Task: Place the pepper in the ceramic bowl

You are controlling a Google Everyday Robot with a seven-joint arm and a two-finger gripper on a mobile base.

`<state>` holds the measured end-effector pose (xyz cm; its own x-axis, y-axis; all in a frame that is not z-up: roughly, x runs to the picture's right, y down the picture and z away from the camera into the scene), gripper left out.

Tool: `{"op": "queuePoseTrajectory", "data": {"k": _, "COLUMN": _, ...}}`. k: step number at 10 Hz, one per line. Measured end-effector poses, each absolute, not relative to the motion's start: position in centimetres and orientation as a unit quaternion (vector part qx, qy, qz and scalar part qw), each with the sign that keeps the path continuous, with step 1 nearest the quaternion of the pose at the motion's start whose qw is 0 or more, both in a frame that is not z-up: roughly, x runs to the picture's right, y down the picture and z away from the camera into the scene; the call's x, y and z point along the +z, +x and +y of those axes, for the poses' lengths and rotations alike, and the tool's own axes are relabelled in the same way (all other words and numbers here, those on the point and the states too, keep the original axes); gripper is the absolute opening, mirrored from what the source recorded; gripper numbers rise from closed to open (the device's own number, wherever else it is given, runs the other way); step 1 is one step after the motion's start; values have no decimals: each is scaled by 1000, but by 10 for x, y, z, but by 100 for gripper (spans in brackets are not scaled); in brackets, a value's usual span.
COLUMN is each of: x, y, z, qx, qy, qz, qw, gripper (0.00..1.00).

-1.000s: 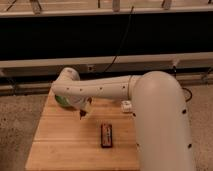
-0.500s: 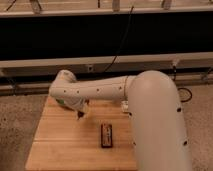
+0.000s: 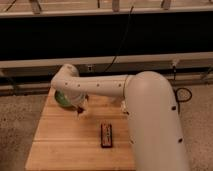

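The green ceramic bowl (image 3: pixel 61 98) sits at the back left of the wooden table (image 3: pixel 65 145), mostly hidden under my arm. My gripper (image 3: pixel 80 108) points down at the table just right of the bowl's rim, low over the wood. A small dark reddish bit shows at the gripper's tip; I cannot tell whether it is the pepper. No pepper shows anywhere else on the table.
A dark rectangular bar (image 3: pixel 106 135) with a red-brown centre lies in front of the table's middle. A small pale cup (image 3: pixel 123 105) peeks out beside my arm. My large white arm (image 3: pixel 155 125) covers the table's right side. A dark wall with rails runs behind.
My arm's wrist end has shifted slightly to the left and back. The gripper stays beside the bowl's right rim. The bar has not moved.
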<state>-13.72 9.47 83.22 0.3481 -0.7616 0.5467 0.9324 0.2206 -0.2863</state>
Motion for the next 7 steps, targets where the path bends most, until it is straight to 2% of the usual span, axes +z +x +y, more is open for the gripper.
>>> {"op": "queuePoseTrajectory", "data": {"k": 4, "x": 866, "y": -148, "z": 45, "qx": -532, "qy": -287, "qz": -188, "qw": 774, "gripper": 5}}
{"op": "queuePoseTrajectory", "data": {"k": 7, "x": 878, "y": -177, "z": 31, "qx": -535, "qy": -275, "qz": -205, "qw": 772, "gripper": 5}}
